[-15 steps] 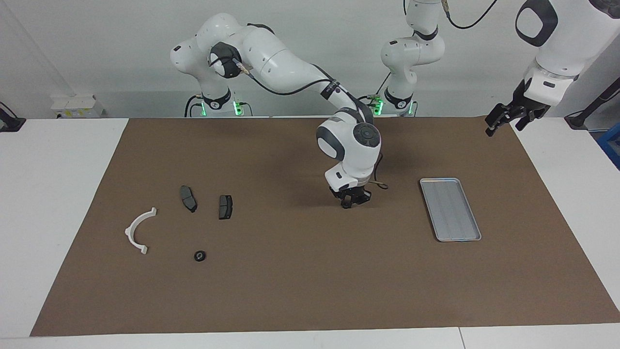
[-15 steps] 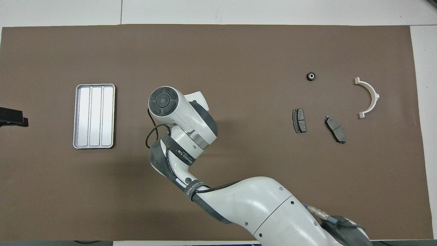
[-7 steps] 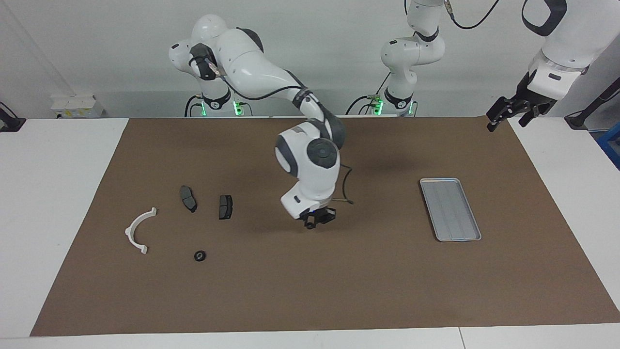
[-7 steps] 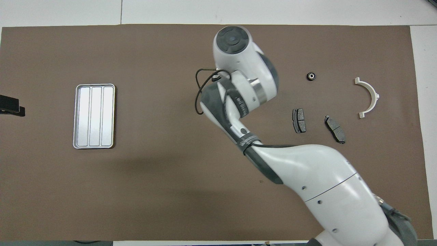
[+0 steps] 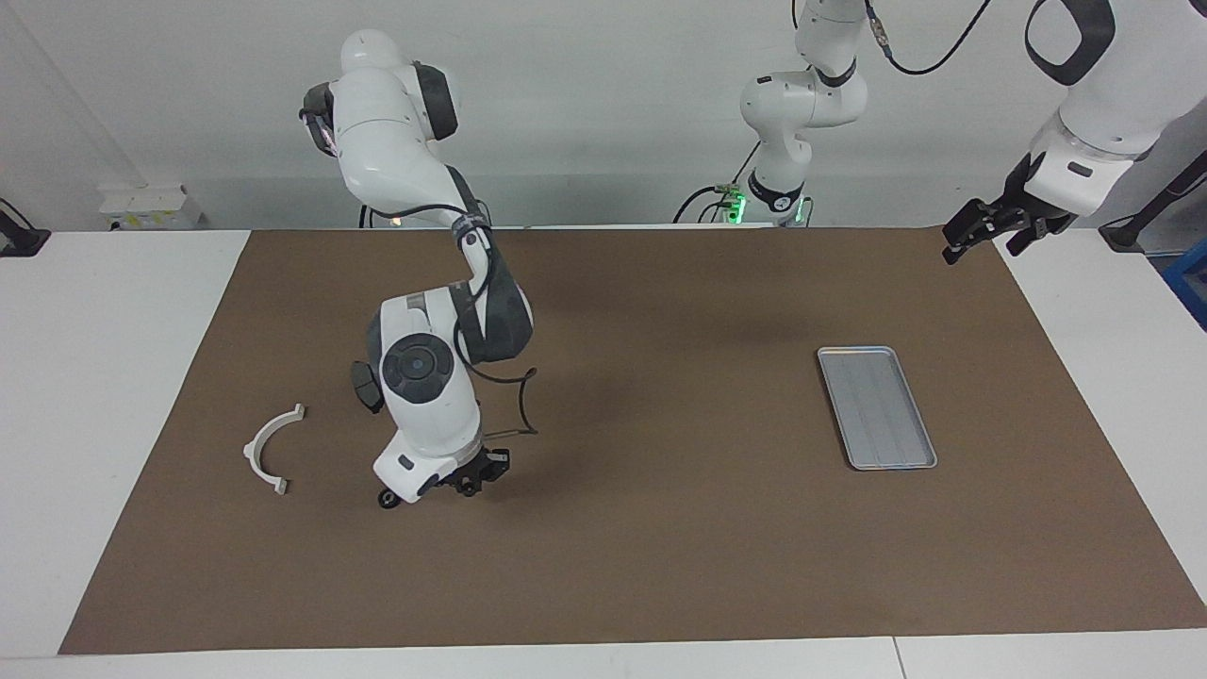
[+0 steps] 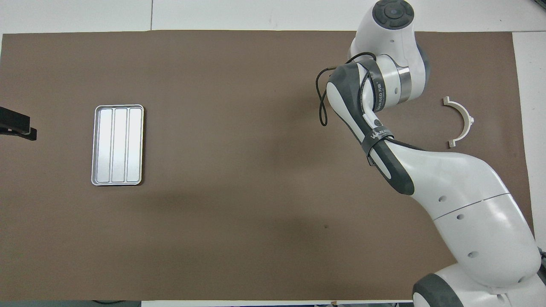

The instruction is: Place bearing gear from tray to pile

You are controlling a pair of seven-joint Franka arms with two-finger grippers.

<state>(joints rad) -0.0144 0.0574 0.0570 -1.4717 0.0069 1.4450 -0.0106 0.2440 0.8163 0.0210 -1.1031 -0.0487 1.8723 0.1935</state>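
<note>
Right end effector (image 5: 469, 483), fingers together, hangs low beside the small black gear (image 5: 388, 498). I see the left end effector (image 5: 983, 229) waiting, fingers apart, past the tray (image 5: 876, 406).

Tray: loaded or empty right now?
Empty. The tray shows only its bare ribbed base in the overhead view, and the facing view shows nothing in it either.

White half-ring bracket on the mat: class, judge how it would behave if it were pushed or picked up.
The white half-ring bracket forms a clean, even arc, so it is probably stiff. It lies flat on the brown mat, so a push would likely slide or pivot it, not roll it. Thin and open, it looks light.
</note>
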